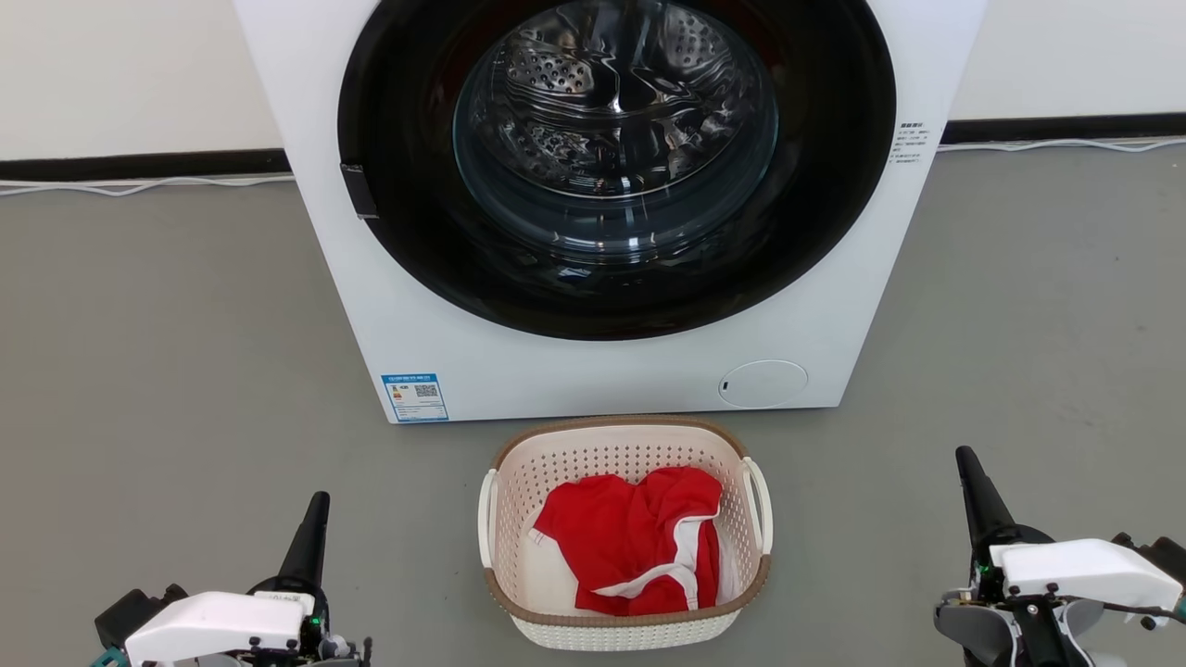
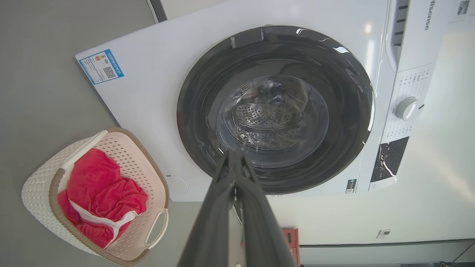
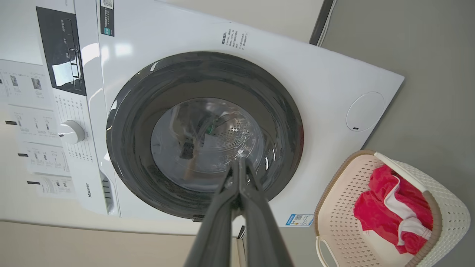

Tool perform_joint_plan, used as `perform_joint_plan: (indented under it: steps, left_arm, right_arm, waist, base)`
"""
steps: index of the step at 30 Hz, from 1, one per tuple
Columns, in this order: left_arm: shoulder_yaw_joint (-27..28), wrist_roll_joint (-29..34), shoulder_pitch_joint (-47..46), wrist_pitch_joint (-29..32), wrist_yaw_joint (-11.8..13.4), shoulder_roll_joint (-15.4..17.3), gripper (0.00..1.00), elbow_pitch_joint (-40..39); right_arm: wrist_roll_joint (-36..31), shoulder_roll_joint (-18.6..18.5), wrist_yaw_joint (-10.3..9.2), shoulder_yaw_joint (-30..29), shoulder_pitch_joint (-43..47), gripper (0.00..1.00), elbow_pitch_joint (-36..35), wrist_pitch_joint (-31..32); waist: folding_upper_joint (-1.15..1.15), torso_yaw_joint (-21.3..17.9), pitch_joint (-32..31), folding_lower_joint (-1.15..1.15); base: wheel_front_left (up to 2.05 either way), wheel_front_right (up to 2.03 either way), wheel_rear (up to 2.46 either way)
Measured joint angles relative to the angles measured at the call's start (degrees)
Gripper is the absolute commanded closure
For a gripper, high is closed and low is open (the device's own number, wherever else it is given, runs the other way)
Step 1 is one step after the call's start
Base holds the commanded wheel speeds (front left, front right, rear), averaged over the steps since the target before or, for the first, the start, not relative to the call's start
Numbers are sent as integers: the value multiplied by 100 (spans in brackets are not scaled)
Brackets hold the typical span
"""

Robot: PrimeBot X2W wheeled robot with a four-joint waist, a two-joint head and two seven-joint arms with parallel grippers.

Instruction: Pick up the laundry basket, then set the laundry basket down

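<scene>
The laundry basket [image 1: 519, 482] stands on the grey floor just in front of the washing machine; it is cream-white and perforated, with a brown rim and two white side handles. A red garment with white trim [image 1: 635, 542] lies inside it. My left gripper [image 1: 318, 505] is shut and empty, low at the left, well clear of the basket. At the far right my right gripper [image 1: 966, 459] is shut too, also apart from it. The left wrist view has the laundry basket [image 2: 144, 163] at lower left beside that gripper [image 2: 233, 154]; the right wrist view has the laundry basket [image 3: 336, 218] at lower right of its gripper [image 3: 240, 161].
A white front-loading washing machine [image 1: 815, 315] with its dark round door [image 1: 834, 185] shut stands right behind the basket. Grey floor [image 1: 167, 352] spreads to both sides. White cables [image 1: 139, 185] run along the dark skirting at the wall.
</scene>
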Motion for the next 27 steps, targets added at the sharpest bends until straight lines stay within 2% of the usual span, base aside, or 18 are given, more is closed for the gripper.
perform_joint_plan:
  steps: [19,27]
  left_arm:
    - [27,-1211,-2,312,-137,-3,100,-271]
    - [31,-1296,-8,312,-154,-3,100,-283]
  right_arm:
    - [1513,0,0,-66,126,100,-330,326]
    - [1553,0,0,-67,158,100,-354,326]
  waist:
    - [0,46,32,0]
    - [0,46,32,0]
  base:
    - [0,0,0]
    - [0,0,0]
